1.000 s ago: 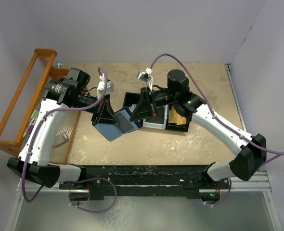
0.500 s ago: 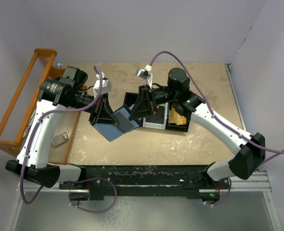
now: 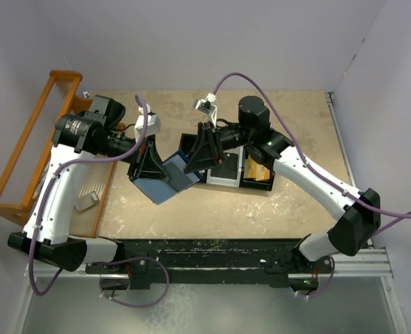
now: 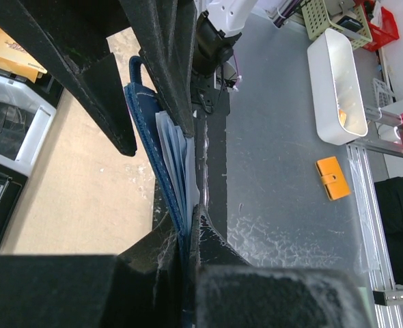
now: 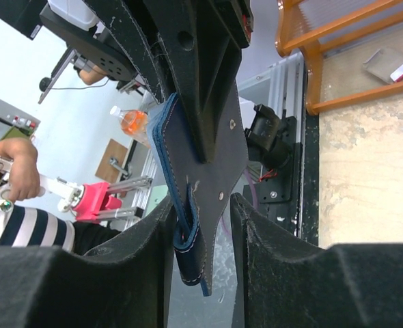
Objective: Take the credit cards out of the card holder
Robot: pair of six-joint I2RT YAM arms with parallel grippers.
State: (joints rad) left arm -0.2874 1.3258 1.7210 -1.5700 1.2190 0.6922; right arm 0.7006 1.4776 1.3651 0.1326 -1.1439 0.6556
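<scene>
The navy card holder [image 3: 162, 188] hangs half open above the table between both grippers. My left gripper [image 3: 150, 178] is shut on one edge of it. In the left wrist view [image 4: 188, 229] the jaws pinch the holder [image 4: 145, 130], and pale layers [image 4: 175, 154] show between its faces. My right gripper [image 3: 194, 168] is open, its jaws either side of the holder's dark flap [image 3: 182, 172]. In the right wrist view [image 5: 201, 205] the flap [image 5: 212, 160] hangs in the gap, near one finger and clear of the other. No card is out.
A black three-compartment tray [image 3: 189, 141] stands behind the grippers with a white card [image 3: 226, 177] and an orange card [image 3: 258, 172] in it. An orange wooden rack [image 3: 35, 149] stands at the left edge, a small grey piece [image 3: 87, 202] beside it.
My right gripper has opened partway around the holder's flap. My left arm and the holder have barely moved.
</scene>
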